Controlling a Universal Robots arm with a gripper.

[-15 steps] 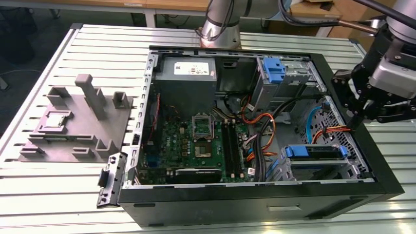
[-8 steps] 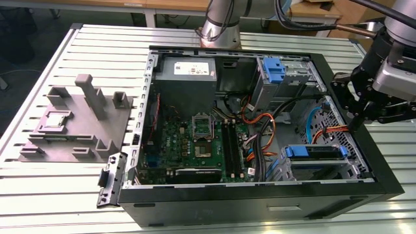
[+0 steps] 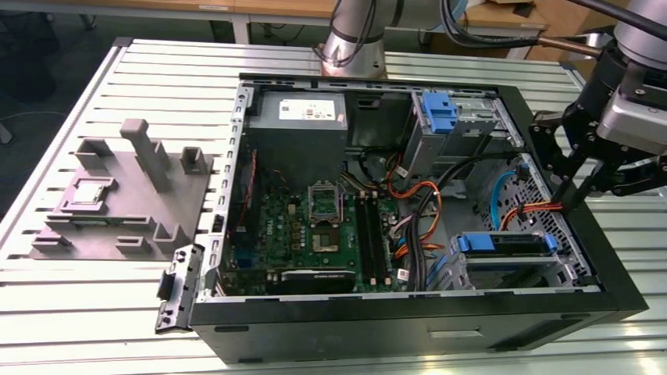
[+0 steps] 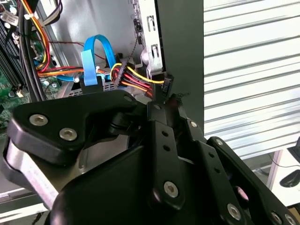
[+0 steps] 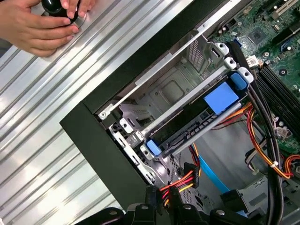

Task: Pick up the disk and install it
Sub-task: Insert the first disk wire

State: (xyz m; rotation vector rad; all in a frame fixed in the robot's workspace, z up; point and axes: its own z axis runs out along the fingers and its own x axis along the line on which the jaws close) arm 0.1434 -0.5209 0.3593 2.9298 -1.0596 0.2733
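You have one open computer case (image 3: 417, 312) lying on the slatted worktop (image 3: 105, 312), and one grey fixture block (image 3: 125, 195) on the exterior view's left of it. Inside the case you can count one green motherboard (image 3: 312, 234), one grey power supply (image 3: 302, 113) at the far side, and two blue-framed drive carriers: one (image 3: 438, 113) at the far side, one (image 3: 504, 244) at the near side on the exterior view's right. In the first wrist view you see one carrier with a blue tab (image 5: 222, 99) sitting in its metal bay, and two hands (image 5: 33, 26) together on the worktop. One robot arm (image 3: 636, 94) with one pincer (image 3: 573, 187) stands over the case's edge on the exterior view's right.
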